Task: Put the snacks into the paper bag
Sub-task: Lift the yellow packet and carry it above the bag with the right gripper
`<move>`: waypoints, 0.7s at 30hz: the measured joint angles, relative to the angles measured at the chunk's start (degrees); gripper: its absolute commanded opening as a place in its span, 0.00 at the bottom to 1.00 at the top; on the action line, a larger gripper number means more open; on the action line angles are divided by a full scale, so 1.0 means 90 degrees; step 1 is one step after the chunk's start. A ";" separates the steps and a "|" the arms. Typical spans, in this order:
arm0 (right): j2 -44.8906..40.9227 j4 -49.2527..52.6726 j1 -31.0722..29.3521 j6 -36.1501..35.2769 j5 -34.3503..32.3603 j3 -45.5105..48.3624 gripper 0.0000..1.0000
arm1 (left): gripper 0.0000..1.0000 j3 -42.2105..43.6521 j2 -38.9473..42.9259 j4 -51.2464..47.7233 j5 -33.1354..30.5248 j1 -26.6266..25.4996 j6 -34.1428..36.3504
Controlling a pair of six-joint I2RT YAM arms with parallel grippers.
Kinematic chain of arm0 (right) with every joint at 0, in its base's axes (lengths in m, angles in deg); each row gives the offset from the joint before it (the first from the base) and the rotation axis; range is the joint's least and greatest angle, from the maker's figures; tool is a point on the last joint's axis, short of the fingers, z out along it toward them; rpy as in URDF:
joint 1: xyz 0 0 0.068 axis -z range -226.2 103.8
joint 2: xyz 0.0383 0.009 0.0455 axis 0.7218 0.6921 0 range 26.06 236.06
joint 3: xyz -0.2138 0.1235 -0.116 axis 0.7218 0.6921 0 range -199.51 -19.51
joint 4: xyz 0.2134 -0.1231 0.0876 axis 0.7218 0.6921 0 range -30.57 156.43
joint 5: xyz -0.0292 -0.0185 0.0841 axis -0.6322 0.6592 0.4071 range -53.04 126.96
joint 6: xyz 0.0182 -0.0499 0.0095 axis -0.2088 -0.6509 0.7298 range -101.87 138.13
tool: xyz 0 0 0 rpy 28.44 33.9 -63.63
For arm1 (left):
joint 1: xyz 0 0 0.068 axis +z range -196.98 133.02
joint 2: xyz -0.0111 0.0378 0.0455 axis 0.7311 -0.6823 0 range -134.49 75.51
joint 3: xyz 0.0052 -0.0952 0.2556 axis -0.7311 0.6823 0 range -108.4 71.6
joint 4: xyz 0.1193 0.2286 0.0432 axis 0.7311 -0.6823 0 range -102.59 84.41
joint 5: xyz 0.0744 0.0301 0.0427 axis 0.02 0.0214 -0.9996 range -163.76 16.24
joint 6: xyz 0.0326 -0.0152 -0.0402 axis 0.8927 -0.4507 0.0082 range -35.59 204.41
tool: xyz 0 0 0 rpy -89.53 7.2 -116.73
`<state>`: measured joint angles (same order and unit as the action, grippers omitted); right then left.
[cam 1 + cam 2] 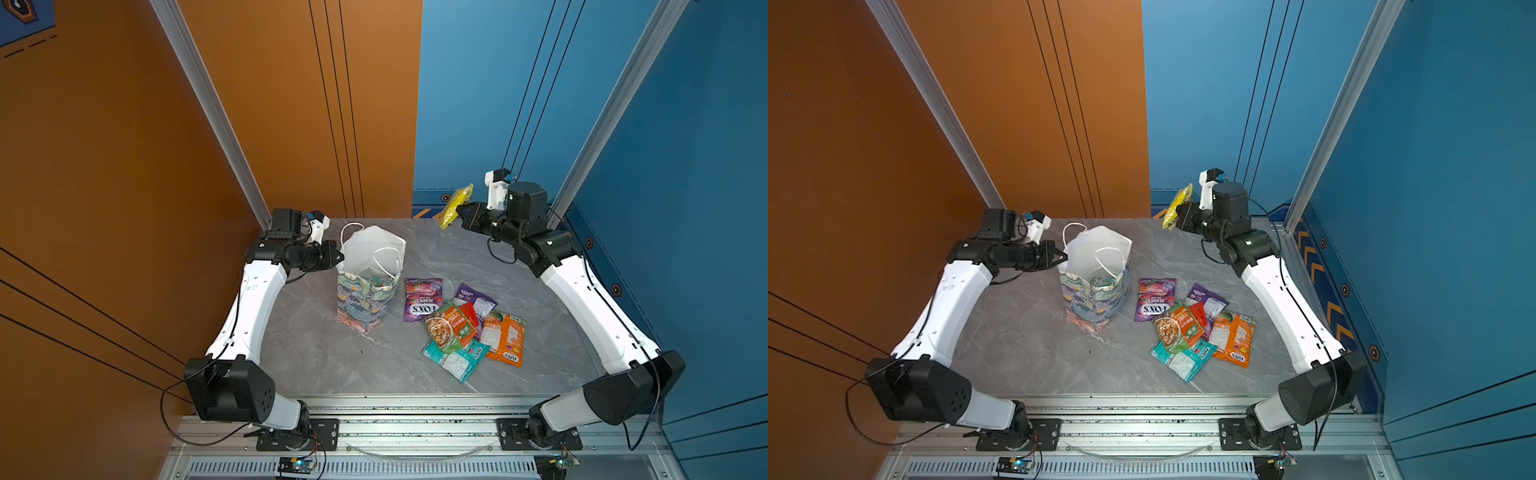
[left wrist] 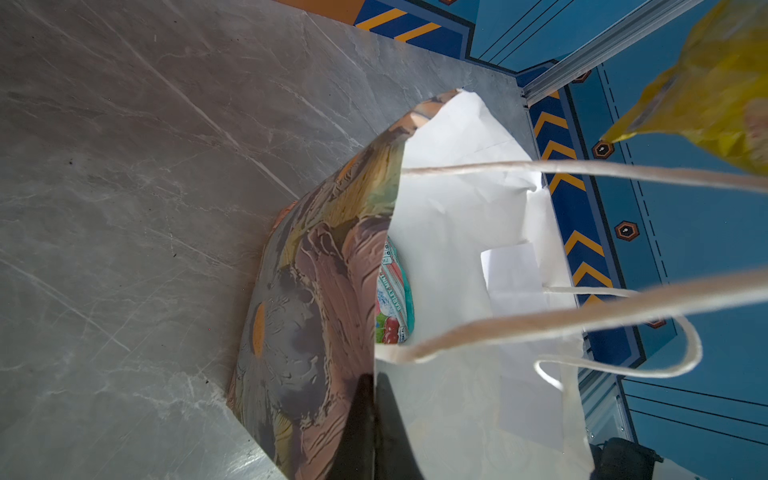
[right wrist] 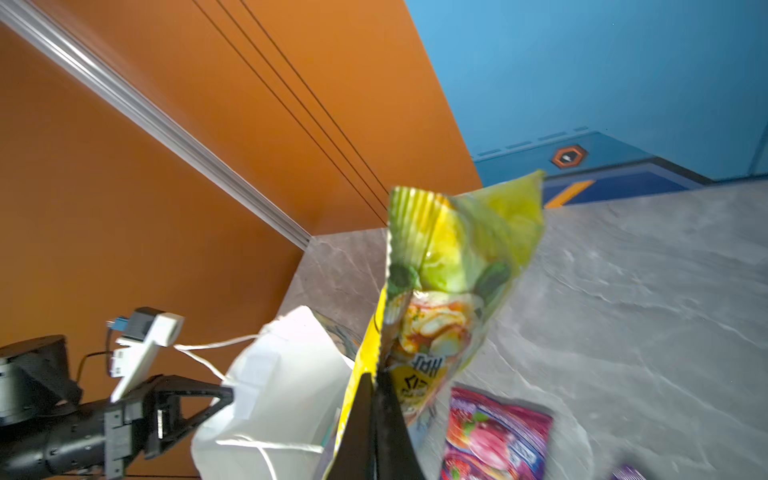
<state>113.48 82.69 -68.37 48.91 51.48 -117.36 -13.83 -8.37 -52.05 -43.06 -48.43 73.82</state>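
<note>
You have bright, even overhead light in both top views, with only faint shadows around the bag point(image 1: 368, 291) and a dull sheen on the worktop point(image 1: 316, 357). The posts point(image 1: 208, 104) splay outward toward the frame edges. In the wrist views the yellow packet point(image 3: 457, 270) is blurred and glary, and the cords point(image 2: 582, 170) are out of focus.

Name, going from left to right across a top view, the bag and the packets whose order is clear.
paper bag → purple FOX'S packet → yellow packet, held up in the air → orange packet
</note>
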 measured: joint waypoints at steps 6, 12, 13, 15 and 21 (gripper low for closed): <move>0.1020 0.0357 -0.0639 -0.0104 0.0092 -0.1622 0.00 | 0.00 0.0034 0.0034 0.0002 0.0005 0.0000 0.0000; 0.2067 0.0704 -0.1171 -0.0114 0.0478 -0.2909 0.00 | 0.00 0.0090 0.0107 0.0002 0.0010 0.0000 -0.0002; 0.2203 0.0763 -0.1243 -0.0114 0.0566 -0.3043 0.00 | 0.00 0.0095 0.0119 0.0002 0.0012 0.0000 -0.0002; 0.2375 0.0874 -0.1367 -0.0112 0.0692 -0.3184 0.00 | 0.00 0.0102 0.0129 0.0002 0.0017 0.0000 0.0000; 0.2480 0.1248 -0.1698 -0.0117 0.0969 -0.3194 0.00 | 0.00 0.0104 0.0131 0.0002 0.0022 0.0000 0.0000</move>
<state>135.80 93.93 -83.65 47.87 60.21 -146.10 -12.89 -7.18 -52.03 -42.86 -48.43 73.82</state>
